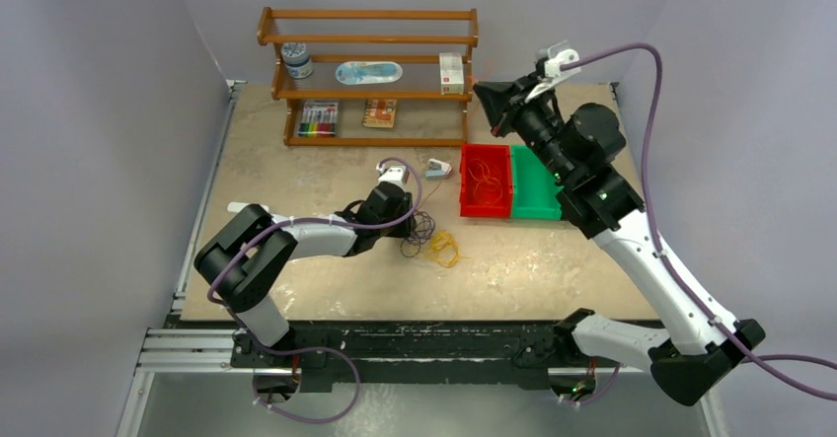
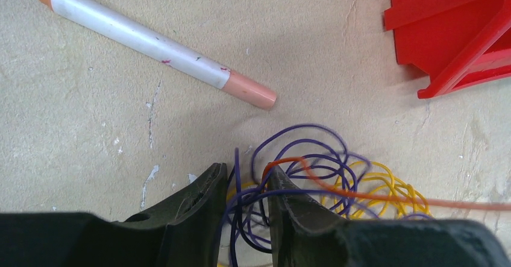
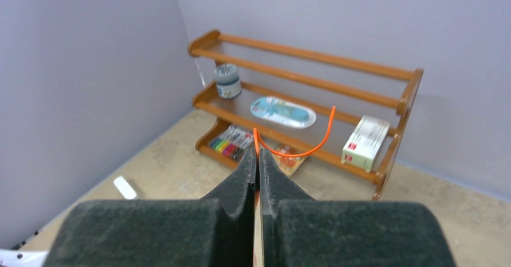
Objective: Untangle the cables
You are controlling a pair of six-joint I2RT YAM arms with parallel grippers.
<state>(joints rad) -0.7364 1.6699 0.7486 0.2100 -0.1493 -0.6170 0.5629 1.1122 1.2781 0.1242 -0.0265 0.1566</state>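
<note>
From above: down at the table [image 1: 553,279] with the left gripper [image 1: 408,240], tips buried in the cables [image 1: 429,236]; purple cable [image 1: 421,226] right at the fingers, yellow cable [image 1: 445,250] just past them to the right; too small here to tell how those fingers stand. Up in the air with the right gripper [image 1: 486,97], well apart from the tangle, tips beside the right post of a wooden shelf [image 1: 370,39]; below those raised fingers, a red bin [image 1: 487,210] with orange-red wire [image 1: 484,173] in it and a green bin [image 1: 533,195] touching its right wall.

Through the left wrist camera: fingers [image 2: 193,213] apart, a narrow gap between them; strands of purple cable [image 2: 313,170] threaded loosely through that gap, squeezed by neither pad; orange-red wire [image 2: 361,196] hooked over the right-hand fingertip and stretched away to the right, out of view; yellow cable [image 2: 395,185] coiled just beyond that same finger; ahead of the tips to the left, a white pen [image 2: 138,41] with peach ends, apart from the tangle; far ahead to the right, a corner of the red bin [image 2: 458,32].

Through the right wrist camera: fingers [image 3: 238,185] pressed flat together, no gap; orange-red wire [image 3: 301,153] clamped at their very tips, arcing out rightward and up; beyond the tips, the wooden shelf [image 3: 313,56] with a jar [image 3: 227,80], a blue oval dish [image 3: 283,111], a white box [image 3: 364,141] and a marker set [image 3: 232,141].
</note>
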